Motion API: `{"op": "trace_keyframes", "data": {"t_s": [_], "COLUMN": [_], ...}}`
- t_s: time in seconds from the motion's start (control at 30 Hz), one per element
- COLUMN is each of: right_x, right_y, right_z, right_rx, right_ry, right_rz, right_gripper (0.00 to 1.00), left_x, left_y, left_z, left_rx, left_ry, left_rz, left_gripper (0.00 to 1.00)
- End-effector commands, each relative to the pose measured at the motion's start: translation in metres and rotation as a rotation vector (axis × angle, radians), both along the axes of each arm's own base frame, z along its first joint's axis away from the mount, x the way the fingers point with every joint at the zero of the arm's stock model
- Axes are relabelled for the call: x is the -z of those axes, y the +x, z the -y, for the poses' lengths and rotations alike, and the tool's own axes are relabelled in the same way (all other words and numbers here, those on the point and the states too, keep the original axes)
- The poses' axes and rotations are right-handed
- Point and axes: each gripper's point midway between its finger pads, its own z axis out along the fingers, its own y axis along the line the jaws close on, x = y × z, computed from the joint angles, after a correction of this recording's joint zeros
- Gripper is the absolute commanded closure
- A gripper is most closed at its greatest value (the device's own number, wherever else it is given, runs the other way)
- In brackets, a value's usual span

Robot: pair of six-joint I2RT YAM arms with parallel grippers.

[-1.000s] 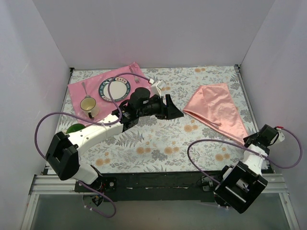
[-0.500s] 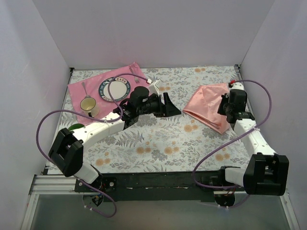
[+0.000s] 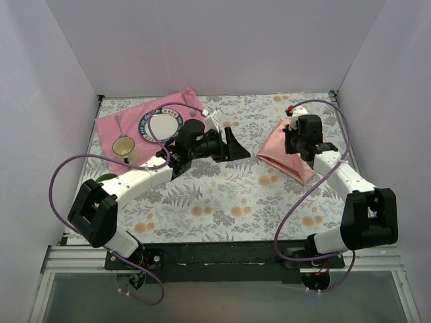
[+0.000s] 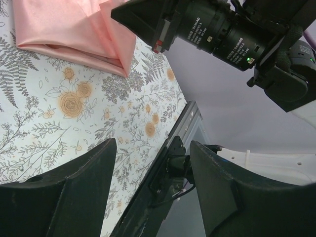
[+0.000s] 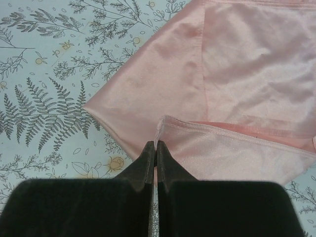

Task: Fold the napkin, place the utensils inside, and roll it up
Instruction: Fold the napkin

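Observation:
The napkin (image 3: 277,153) is a pale salmon cloth lying folded at the right of the floral table. My right gripper (image 5: 156,146) is shut on a lifted corner of the napkin (image 5: 163,94), pinching its hem between the fingertips. From above, the right gripper (image 3: 293,142) sits over the cloth's middle and hides much of it. My left gripper (image 3: 232,145) hovers mid-table, left of the napkin, open and empty. In the left wrist view the left gripper (image 4: 153,163) shows wide jaws, with the napkin (image 4: 74,29) far off. A spoon (image 3: 120,125) lies on the hot-pink mat (image 3: 111,128).
On the mat stand a blue-rimmed plate (image 3: 161,124) and a yellow cup (image 3: 124,148). A green object (image 3: 104,180) peeks out beside the left arm. White walls close in three sides. Purple cables loop over both arms.
My right arm has swung out from the near right corner, over the napkin and leftward, and now pinches the cloth's corner. The left gripper has edged slightly left.

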Motion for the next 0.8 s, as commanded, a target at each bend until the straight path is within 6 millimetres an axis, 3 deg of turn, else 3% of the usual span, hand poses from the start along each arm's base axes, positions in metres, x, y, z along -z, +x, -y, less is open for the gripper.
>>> {"op": "trace_keyframes", "data": {"t_s": [0.0,0.33,0.77], "right_x": [-0.022,0.0,0.033], "right_y": [0.021,0.028,0.031], "right_z": [-0.02,-0.049,-0.067], "right_rx": [-0.104,-0.266,-0.394], "right_ry": [0.014,0.042,0.038], "right_rz": [0.079,-0.001,-0.112], "right_gripper": [0.99,0.99,0.99], "left_x": [-0.005,0.003,0.018], "left_y": [0.002,0.006,0.01], "left_z": [0.0,0.0,-0.003], "left_rx": [0.015,0.016,0.005], "left_ry": [-0.019,-0.022,-0.013], "left_rz": [-0.002,-0.029,-0.066], "left_gripper": [0.39,0.39,0.39]}}
